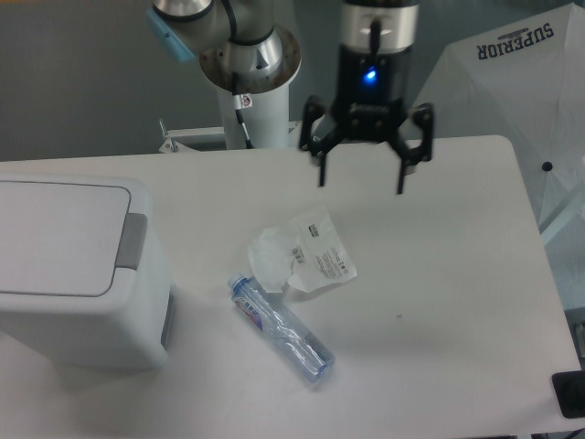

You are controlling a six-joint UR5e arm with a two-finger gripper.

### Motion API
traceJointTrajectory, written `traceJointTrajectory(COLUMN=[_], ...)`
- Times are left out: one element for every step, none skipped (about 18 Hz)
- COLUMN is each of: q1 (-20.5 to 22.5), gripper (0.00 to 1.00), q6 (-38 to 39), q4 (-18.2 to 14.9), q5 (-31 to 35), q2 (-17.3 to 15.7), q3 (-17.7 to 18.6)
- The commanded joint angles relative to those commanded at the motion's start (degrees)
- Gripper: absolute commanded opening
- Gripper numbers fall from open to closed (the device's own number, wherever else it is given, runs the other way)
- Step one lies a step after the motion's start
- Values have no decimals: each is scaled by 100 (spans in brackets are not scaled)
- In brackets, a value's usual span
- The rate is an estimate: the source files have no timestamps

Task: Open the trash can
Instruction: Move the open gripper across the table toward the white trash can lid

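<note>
Black fingers spread wide, the end effector point(361, 179) hangs empty above the far side of the bench point(448, 274), a blue light glowing on its body. Its two fingertips point down, with nothing between them. Just below and toward the camera lies a crumpled clear wrapper point(303, 253) with a printed label. Touching or nearly touching that wrapper's near edge is a clear plastic bottle point(281, 328), lying on its side, blue cap end pointing toward the bin. Well off to the left sits the bin point(78, 270), big, white and boxy, its flat lid down and shut, grey tab point(133, 240) on the edge facing the bottle. Behind the bench stands the arm's white base column point(258, 105), and at far right a white sheet with "SUPERIOR" point(515, 41) printed on it.
</note>
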State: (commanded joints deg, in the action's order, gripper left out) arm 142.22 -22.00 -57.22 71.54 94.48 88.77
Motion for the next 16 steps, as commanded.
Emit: traceJointTrajectory(q1=[-158,-238,-308,-396,-458,-502,-502,-520,-564,-590,-616,-678,-704,-713,-722,-757], gripper=[100,100,100,100,100,100,100,100,100,100,100,100,100,100,100,100], q6=[168,291,449,659,862,1003,1091,1205,1311,1399,1452,1470,1470,1470,1461,1444], q4=[9,18,18,44,71,123,124,124,124,124,132,124,132,133,133,141], q5=[9,0,-9,-9,-44,-157,-289,-438,-474,-475,-475,-466,-466,-466,-466,-466], q2=[70,106,132,141,150,150,115,89,80,80,80,80,80,80,80,80], q3=[9,26,26,18,-17,-18,0,26,35,35,44,61,96,114,140,158])
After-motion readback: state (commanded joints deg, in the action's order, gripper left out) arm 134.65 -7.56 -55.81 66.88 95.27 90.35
